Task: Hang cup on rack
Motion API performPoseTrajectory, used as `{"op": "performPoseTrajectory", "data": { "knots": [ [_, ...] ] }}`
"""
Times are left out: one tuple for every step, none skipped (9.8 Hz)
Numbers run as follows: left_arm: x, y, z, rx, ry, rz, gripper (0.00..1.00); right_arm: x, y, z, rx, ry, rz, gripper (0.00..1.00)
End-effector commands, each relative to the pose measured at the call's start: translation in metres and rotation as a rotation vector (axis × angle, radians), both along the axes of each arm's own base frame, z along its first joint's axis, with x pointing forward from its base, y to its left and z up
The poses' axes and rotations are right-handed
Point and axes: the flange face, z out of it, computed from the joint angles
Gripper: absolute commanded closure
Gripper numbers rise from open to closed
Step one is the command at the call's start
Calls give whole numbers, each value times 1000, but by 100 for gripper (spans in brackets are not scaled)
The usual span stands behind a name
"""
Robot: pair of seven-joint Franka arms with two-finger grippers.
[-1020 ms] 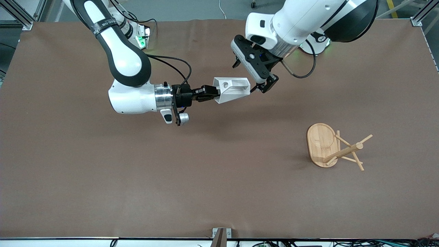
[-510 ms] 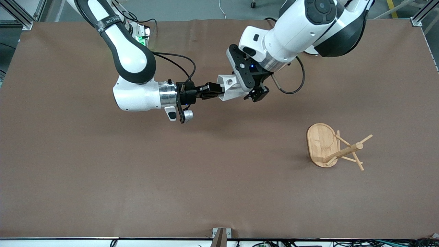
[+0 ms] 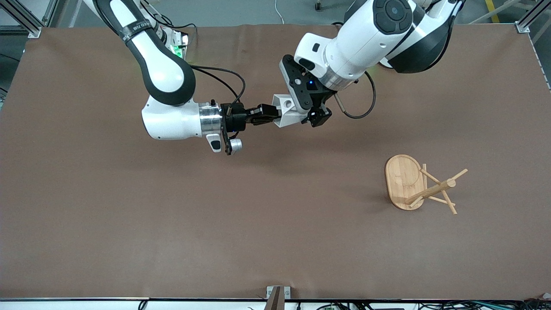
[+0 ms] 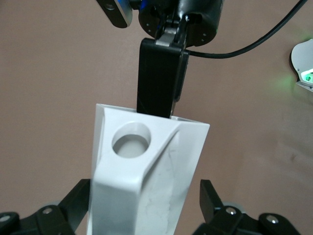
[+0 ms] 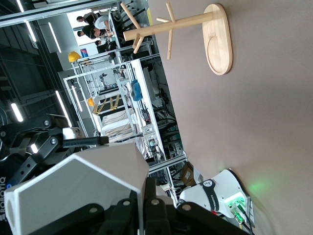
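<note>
Workshop shelving beside rack

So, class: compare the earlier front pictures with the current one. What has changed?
The left end effector has moved from beside the cup's closed end to around its body, fingers straddling it, apparently not yet shut. The right end effector stays clamped on the cup, shifted slightly toward the left arm's end. The rack is unmoved.

Premises are a robotics laboratory: brown-covered table in aluminium framing, with white equipment racks, overhead strip lights and seated staff visible in the right wrist view.
</note>
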Motion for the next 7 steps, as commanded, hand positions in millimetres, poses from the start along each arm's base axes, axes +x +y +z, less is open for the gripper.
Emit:
{"op": "performPoseTrajectory", "data": {
  "knots": [
    [-2, -12, -38, 24, 47, -39, 5, -4, 2, 14, 30, 3, -22, 99],
    [0, -13, -44, 28, 53, -40, 8, -4, 2, 15, 30, 3, -23, 99],
    [2, -12, -45, 46, 39, -45, 26, -5, 3, 15, 31, 4, -20, 99],
    [4, -12, -50, 65, 31, -51, 51, -4, 2, 15, 31, 6, -22, 98],
    [3, -12, -50, 65, 30, -52, 75, -4, 2, 15, 29, 18, -25, 98],
    [4, -11, -49, 65, 29, -49, 90, -4, 2, 16, 28, 21, -26, 98],
    [4, -11, -47, 62, 28, -47, 99, -4, 2, 16, 28, 20, -27, 98]
  ]
}}
